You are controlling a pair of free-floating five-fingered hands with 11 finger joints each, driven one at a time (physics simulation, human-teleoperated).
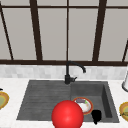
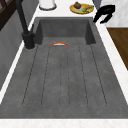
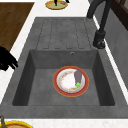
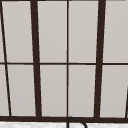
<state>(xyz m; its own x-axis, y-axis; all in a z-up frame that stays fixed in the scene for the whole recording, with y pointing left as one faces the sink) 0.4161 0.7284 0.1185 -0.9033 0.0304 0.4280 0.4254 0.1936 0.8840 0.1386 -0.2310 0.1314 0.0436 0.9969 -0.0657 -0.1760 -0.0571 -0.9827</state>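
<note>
Fingers curled loosely downward, gripping nothing: our right hand [image 1: 96,116] hovers over the sink's [image 1: 45,100] near rim, just right of the red-rimmed plate [image 1: 83,105] in the basin. Risk: descending off-line, we strike the rim.

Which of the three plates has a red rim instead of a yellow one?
The plate in the sink basin, with a white centre and food on it. The other two plates are yellow and sit on the counter either side.

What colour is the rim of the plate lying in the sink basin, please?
The plate has a red-orange rim around a white centre; the right side view shows it best.
</note>
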